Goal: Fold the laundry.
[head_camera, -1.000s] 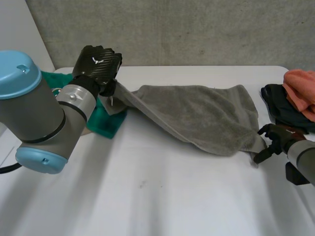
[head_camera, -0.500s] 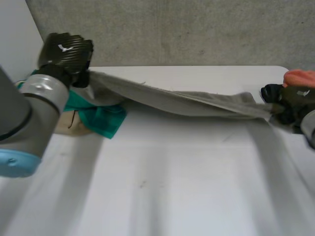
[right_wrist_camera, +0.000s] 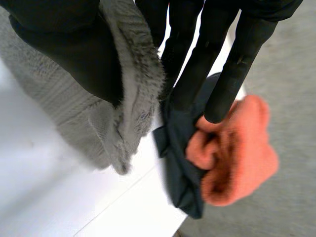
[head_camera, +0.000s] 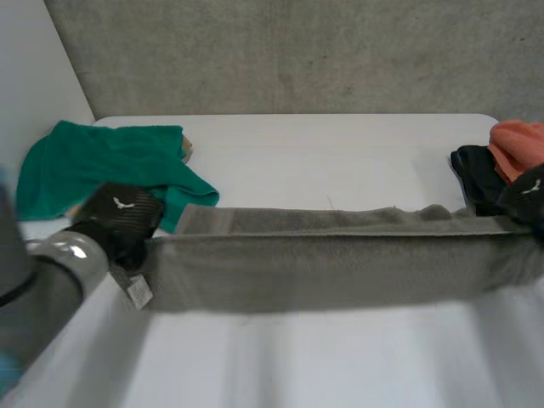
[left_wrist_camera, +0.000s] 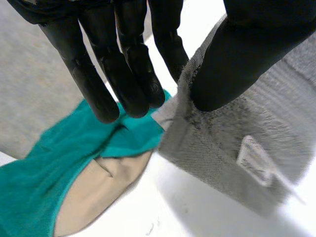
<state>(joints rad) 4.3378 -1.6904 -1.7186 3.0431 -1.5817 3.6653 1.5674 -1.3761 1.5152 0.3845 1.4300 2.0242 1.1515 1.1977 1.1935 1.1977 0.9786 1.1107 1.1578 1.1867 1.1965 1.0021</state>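
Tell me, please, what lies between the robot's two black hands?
In the head view, a grey terry towel stretches between the left hand and the right hand.

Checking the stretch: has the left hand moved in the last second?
Yes. The left hand, pinching the grey towel, came from the far edge of the table to the near side of the green cloth.

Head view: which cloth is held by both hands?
The grey towel, stretched between left hand and right hand; the green cloth, black cloth and orange cloth lie aside.
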